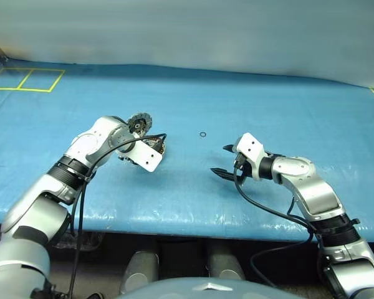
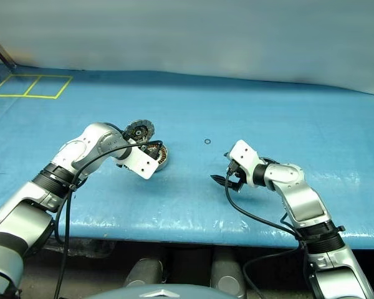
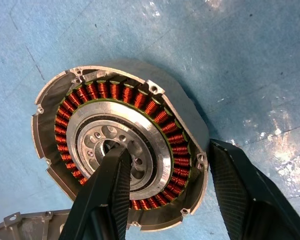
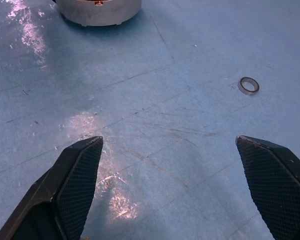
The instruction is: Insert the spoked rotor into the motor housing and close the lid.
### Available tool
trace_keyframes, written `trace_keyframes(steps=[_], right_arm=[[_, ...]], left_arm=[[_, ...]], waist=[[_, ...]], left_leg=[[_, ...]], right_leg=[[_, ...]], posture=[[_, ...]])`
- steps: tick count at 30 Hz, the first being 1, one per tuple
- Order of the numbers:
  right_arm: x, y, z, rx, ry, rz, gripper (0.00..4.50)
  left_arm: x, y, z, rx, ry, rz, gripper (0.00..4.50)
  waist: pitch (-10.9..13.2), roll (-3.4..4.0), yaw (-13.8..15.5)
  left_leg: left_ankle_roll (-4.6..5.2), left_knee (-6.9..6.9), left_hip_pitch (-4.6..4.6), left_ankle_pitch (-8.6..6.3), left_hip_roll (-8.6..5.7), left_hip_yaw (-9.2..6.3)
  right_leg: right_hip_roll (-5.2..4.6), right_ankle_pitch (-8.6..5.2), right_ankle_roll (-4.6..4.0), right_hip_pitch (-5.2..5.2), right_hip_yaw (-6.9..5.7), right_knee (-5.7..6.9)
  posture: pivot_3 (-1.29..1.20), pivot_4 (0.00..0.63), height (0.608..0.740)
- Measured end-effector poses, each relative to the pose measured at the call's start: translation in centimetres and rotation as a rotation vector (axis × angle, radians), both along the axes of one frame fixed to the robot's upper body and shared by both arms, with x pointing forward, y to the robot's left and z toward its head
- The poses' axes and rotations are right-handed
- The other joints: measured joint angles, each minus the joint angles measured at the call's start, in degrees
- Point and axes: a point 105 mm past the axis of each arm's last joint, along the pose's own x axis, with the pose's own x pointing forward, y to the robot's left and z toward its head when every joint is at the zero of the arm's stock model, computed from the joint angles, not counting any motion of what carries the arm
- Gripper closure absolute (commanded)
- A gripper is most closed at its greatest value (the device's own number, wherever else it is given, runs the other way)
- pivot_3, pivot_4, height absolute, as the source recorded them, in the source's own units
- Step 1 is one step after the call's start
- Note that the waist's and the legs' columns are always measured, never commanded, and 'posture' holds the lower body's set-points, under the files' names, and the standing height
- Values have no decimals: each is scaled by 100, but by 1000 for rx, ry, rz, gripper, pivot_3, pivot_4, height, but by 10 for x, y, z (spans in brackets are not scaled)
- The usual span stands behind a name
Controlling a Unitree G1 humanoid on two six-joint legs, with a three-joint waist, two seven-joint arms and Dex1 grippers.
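Head views: the motor housing point(image 2: 159, 154) is seen lying on the blue table point(image 1: 268, 106), right under the left gripper point(image 1: 157, 149); the lid point(image 1: 139, 122) stands up at its 11 o'clock. The right gripper point(image 1: 222, 160), spread wide and empty, is set well apart at 3 o'clock.

Left wrist view: one finger point(image 3: 112, 187) is placed in the hub, the other outside the rim, pinching the housing.

Right wrist view: the small ring point(image 4: 248, 85) is seen at 1 o'clock.

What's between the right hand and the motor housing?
Bare blue mat; the small ring lies off to the side, seen from the right hand toward the motor housing.
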Motion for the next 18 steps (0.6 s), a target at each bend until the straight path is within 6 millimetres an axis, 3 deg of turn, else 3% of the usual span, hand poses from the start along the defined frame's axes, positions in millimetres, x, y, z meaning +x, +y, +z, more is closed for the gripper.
trace_keyframes(steps=[18], right_arm=[[-12, -8, -10, 62, 2, -103, 0]], left_arm=[[-32, -43, -2, -13, 4, -346, 2433]], waist=[[6, -9, 19]], left_leg=[[7, 0, -13, -4, -3, 0]], right_leg=[[-4, -3, -4, -5, 0, -9]], posture=[[0, 150, 740]])
